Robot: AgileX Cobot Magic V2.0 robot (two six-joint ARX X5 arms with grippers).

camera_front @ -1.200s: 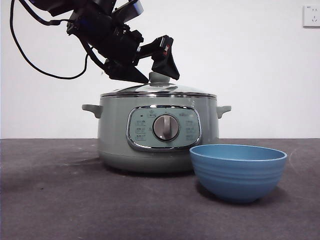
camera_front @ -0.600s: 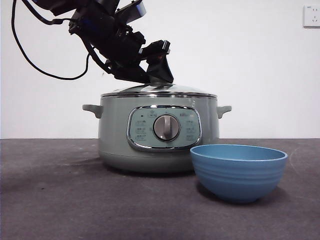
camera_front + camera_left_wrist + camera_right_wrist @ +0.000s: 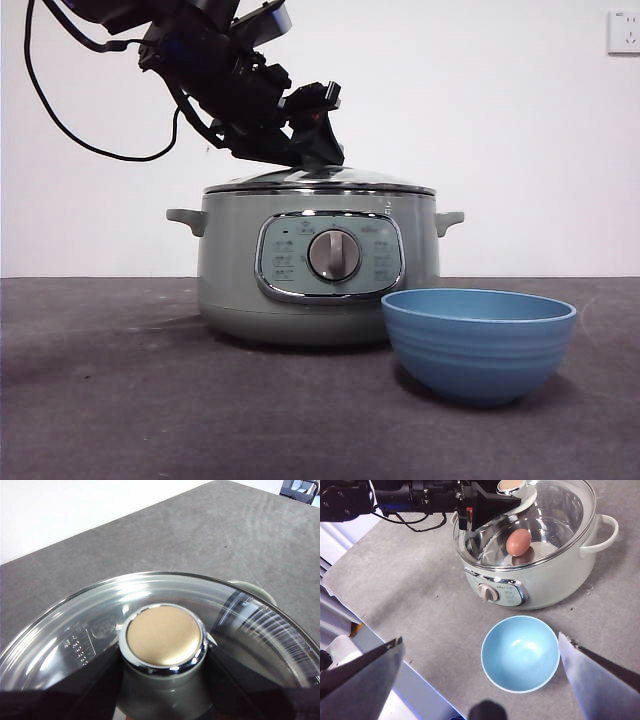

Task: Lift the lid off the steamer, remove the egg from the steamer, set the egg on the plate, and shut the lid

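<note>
The sage-green steamer (image 3: pixel 230 270) stands mid-table with the glass lid (image 3: pixel 320 180) resting on it. My left gripper (image 3: pixel 310 150) reaches in from the upper left. It is shut on the lid's knob (image 3: pixel 164 635), with the jaws on either side of the stem. Through the glass, the right wrist view shows a brown egg (image 3: pixel 518 542) inside the steamer (image 3: pixel 555 585). The blue plate (image 3: pixel 478 345) is a deep bowl, empty, just front right of the steamer. My right gripper (image 3: pixel 480 637) is open and empty, high above the plate (image 3: pixel 520 652).
A black cable (image 3: pixel 60 120) loops down from the left arm at the upper left. A wall socket (image 3: pixel 622 32) is at the top right. The table's near edge (image 3: pixel 395 645) runs close to the plate's side in the right wrist view.
My left gripper has closed around the lid's knob, which showed between the jaws before and is now hidden in the front view. The lid still rests on the steamer.
</note>
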